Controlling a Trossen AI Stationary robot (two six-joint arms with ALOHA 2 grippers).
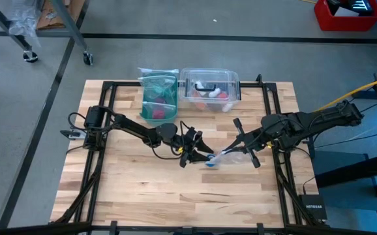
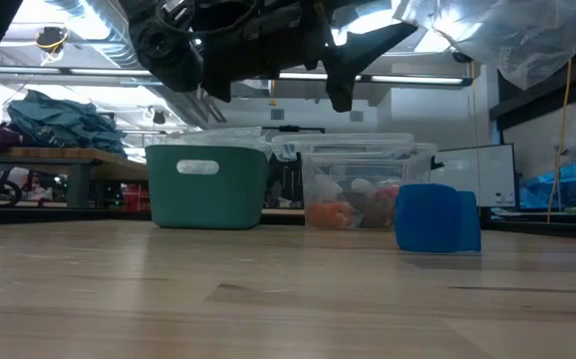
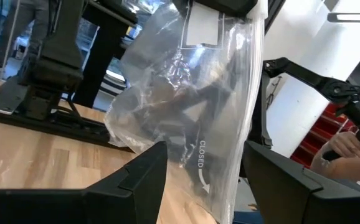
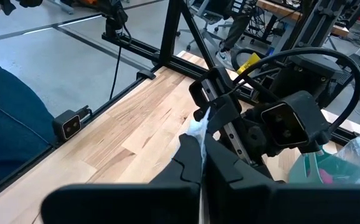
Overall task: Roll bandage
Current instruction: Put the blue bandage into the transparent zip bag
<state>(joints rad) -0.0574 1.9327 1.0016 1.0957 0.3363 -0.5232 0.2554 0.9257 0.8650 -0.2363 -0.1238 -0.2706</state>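
Note:
The bright blue bandage (image 1: 210, 163) (image 2: 437, 217) lies as a short roll on the wooden table, near its middle, with no gripper touching it. Just above it hangs a clear plastic zip bag (image 1: 230, 156) (image 3: 192, 106), with my right gripper (image 1: 236, 150) (image 4: 202, 149) shut on it. My left gripper (image 1: 197, 149) (image 3: 205, 162) faces the bag from the table's left, open. Its two fingers (image 3: 139, 177) stand on either side of the bag's lower part. I cannot tell whether they touch it. My right gripper pinches a thin edge of the clear bag (image 4: 198, 132) between its two shut fingers, coming from the table's right and slanting slightly down. The bag hangs crumpled and slack below and beyond the fingers (image 3: 186, 124), clear of the table.
A teal bin (image 1: 158, 98) (image 2: 208, 186) and a clear plastic box (image 1: 209, 88) (image 2: 363, 186) with small items stand at the table's far edge. A black frame (image 1: 267, 104) runs round the table. Bare wood lies toward the near edge (image 1: 188, 202).

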